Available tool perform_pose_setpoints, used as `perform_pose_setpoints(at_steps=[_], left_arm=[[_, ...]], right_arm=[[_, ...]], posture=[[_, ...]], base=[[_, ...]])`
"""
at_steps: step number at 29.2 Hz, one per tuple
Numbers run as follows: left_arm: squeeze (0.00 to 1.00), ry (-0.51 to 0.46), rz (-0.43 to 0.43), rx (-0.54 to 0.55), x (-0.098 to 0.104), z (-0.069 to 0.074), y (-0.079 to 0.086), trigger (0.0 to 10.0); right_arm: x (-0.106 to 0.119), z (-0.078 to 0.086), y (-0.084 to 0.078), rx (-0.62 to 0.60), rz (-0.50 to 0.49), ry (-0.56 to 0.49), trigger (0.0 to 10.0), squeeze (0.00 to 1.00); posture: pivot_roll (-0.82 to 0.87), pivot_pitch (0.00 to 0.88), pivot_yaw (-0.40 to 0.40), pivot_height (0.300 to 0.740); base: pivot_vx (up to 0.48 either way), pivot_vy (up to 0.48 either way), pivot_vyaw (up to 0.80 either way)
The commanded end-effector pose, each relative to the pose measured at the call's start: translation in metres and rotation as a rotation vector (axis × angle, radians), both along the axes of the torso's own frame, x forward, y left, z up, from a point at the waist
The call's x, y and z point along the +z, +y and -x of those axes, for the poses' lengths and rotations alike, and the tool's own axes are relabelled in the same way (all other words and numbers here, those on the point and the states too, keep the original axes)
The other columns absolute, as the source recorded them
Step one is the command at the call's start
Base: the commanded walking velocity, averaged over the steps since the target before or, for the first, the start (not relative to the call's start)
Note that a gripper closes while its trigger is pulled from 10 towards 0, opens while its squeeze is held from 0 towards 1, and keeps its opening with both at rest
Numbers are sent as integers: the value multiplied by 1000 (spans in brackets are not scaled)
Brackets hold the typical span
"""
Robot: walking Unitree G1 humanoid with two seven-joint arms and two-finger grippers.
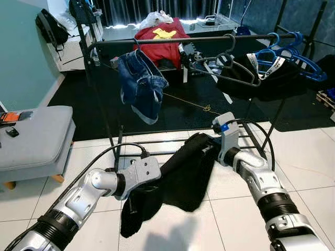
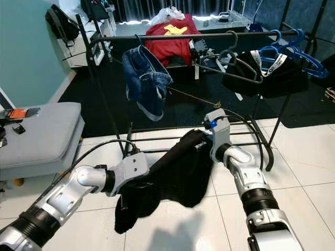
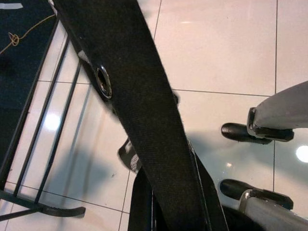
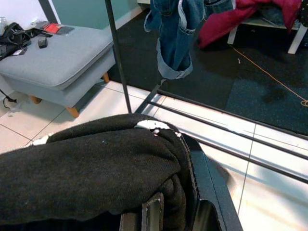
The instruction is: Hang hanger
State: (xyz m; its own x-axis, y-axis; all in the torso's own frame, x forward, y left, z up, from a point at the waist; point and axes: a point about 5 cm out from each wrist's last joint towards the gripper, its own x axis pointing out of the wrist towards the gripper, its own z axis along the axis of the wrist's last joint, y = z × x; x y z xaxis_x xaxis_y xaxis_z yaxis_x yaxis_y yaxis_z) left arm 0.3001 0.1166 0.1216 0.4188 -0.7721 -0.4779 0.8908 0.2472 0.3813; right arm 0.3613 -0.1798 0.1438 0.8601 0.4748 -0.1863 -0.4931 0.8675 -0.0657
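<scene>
**Black garment held between both tools, below the rail**

We find the black garment (image 1: pixel 180 178) stretched low over the tiled floor (image 1: pixel 303 151), just in front of the base bars of the clothes rack (image 1: pixel 107 125). No hanger shows in it, and the tools hold the cloth itself; in the right wrist view a pale, glinting edge (image 4: pixel 153 126) peeks out at the top fold of the cloth, and we cannot tell its shape.

The right tool (image 1: pixel 208 147) is closed on the upper end of the garment, its fingers buried in the fabric. The left tool (image 1: pixel 157 175) meets the cloth lower down; its fingers are closed on the fabric.

The top rail (image 1: pixel 172 40) stands well above the load. It carries denim shorts (image 1: pixel 140 83) toward the left, an empty grey hanger (image 1: pixel 230 70) at mid-span, and blue hangers (image 1: pixel 290 52) with dark clothing toward the right.

We judge the step in hand to be the carry, with the hanging not yet done. The next move calls for lifting the upper end to rail height and setting it in the open stretch between shorts and grey hanger.
</scene>
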Motion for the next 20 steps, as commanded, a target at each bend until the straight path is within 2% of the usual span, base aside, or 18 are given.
perform_pose_setpoints(at_steps=[1,4,8,9,11,12,17,18,19,20], left_arm=[[0,52,-49,32,-9,3,17,0],[0,26,-27,121,-3,-4,19,0],[0,16,-7,145,-1,-6,18,0],[0,11,5,153,0,-7,17,0],[0,8,11,156,2,-8,15,0],[0,8,14,157,3,-9,14,0],[0,28,29,178,5,-11,9,0],[0,46,34,188,5,-11,8,0],[0,65,33,187,3,-10,5,0],[0,65,33,187,3,-10,5,0]], right_arm=[[16,-4,-12,-48,-23,-51,0,0],[15,-2,-14,-51,-13,-49,0,0],[14,-1,-13,-48,-14,-47,314,0],[12,0,-12,-36,-11,-40,4235,0],[11,1,-11,-28,-9,-36,4235,0],[10,1,-11,-29,-12,-28,10000,1000],[7,2,-11,-37,-13,-13,10000,1000],[4,3,-9,-26,-13,12,10000,243],[-2,5,-6,0,1,46,10000,0],[-2,5,-6,0,1,46,10000,0]], posture=[[30,62,44,740],[30,65,46,740],[29,66,46,740],[29,67,48,740],[29,67,48,740],[29,68,48,740],[32,69,47,740],[32,70,48,740],[33,69,50,740],[33,69,50,740]], base=[[0,0,0],[0,0,0],[0,0,0],[0,0,0],[0,0,0],[0,0,0],[0,0,0],[0,0,0],[0,0,0],[0,0,0]])
